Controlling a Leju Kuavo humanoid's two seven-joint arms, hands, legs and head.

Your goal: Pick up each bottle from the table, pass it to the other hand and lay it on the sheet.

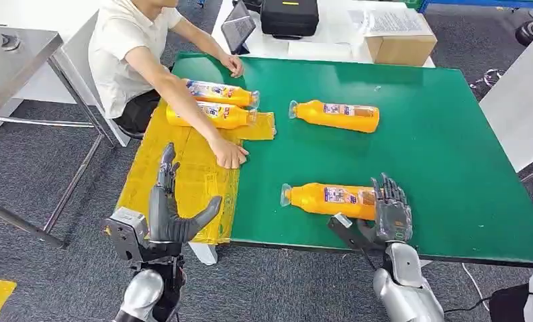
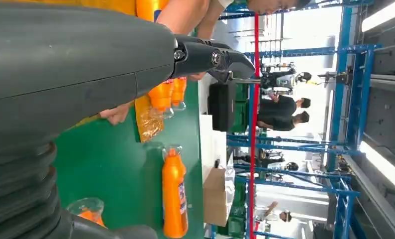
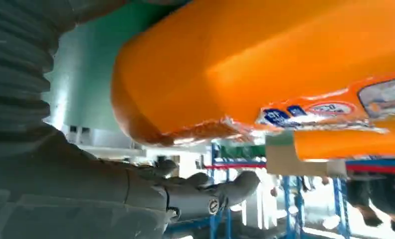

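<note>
Two orange bottles lie on the green table (image 1: 438,154): the far bottle (image 1: 336,115) (image 2: 174,196) and the near bottle (image 1: 324,199) (image 3: 265,64). My right hand (image 1: 386,215) is at the near bottle's base end, fingers spread. In the right wrist view its fingers stand apart from the bottle. My left hand (image 1: 168,211) (image 2: 86,64) is open and upright over the near edge of the yellow sheet (image 1: 183,178). Two more bottles (image 1: 220,92) (image 1: 210,115) lie on the sheet's far end.
A person sits at the table's left corner, one hand (image 1: 229,153) resting on the sheet and the other (image 1: 233,65) on the table's far edge. Behind the table stand a cardboard box (image 1: 398,47), a black case (image 1: 289,17) and a tablet (image 1: 237,30). A metal table (image 1: 15,54) stands at left.
</note>
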